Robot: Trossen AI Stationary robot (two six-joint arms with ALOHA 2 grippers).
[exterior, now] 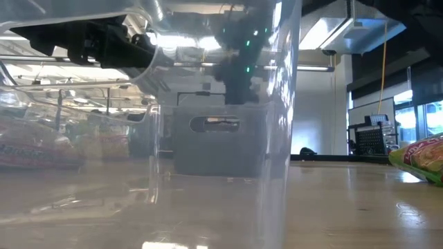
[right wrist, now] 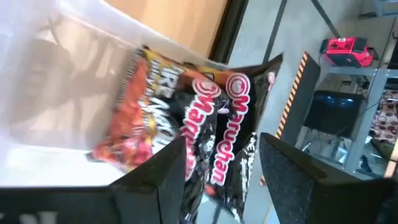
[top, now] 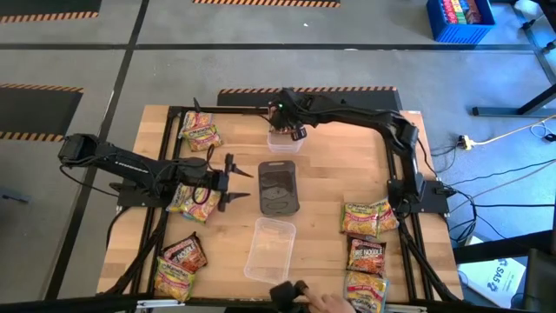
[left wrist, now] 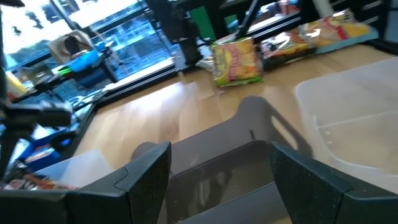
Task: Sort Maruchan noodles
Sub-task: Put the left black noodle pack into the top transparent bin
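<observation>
While the right hand (top: 294, 130) hangs over the small clear tray (top: 285, 142) at the upper centre of the high view, the step in hand appears to be the deposit of one dark brown-red packet (right wrist: 186, 134) into that tray. In the right wrist view the fingers stand parted on either side of the packet, which lies against the tray's clear wall; whether they grip it or have let go cannot be told. The next move, as judged, calls for a clean lift away, then a reach for another packet. The left hand (top: 233, 181) waits with fingers spread and empty, left of centre beside the dark grey bin (top: 279, 186). Remaining packets (top: 368, 217) lie in groups along the left side and at the lower right. A larger clear tray (top: 269, 249) sits at lower centre.
</observation>
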